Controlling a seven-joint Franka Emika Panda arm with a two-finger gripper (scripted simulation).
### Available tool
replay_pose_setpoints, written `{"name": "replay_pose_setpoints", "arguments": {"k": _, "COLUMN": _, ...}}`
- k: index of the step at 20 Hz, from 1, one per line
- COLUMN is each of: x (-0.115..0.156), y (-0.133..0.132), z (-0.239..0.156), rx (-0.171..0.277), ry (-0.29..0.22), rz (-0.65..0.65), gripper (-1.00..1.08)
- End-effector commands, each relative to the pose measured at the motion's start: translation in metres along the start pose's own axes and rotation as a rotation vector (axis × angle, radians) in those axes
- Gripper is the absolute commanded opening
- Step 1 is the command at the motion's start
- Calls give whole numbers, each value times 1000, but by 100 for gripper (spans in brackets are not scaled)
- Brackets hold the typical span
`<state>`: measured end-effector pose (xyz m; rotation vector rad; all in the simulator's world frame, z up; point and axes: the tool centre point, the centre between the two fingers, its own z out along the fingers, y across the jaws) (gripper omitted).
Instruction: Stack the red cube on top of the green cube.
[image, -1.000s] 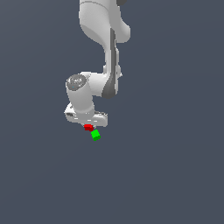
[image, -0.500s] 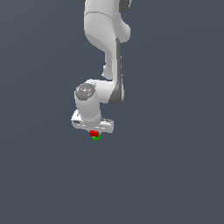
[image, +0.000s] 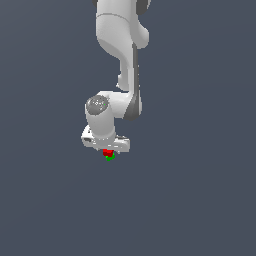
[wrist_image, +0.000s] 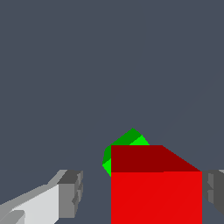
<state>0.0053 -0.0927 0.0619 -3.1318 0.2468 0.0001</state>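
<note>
Under the white arm's gripper (image: 108, 149), the small bright-red cube (wrist_image: 156, 188) sits between the fingers, no longer held, as they have opened. It rests on top of the small bright-green cube (wrist_image: 127, 142). I'd back the open gripper away.

We see only a flat, dark slate-grey tabletop (image: 200, 200) apart from the task's pieces; it fills the exterior view from edge to edge. Its surface is plain and even in tone (no marks, seams or texture that we can make out). In the wrist view we find the same grey surface (wrist_image: 65, 65) filling the background, equally featureless and uniformly lit.
</note>
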Motion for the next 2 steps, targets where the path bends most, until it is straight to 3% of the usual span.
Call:
{"name": "replay_pose_setpoints", "arguments": {"k": 1, "x": 0, "y": 0, "z": 0, "rx": 0, "ry": 0, "rz": 0, "gripper": 100}}
{"name": "replay_pose_setpoints", "arguments": {"k": 2, "x": 0, "y": 0, "z": 0, "rx": 0, "ry": 0, "rz": 0, "gripper": 100}}
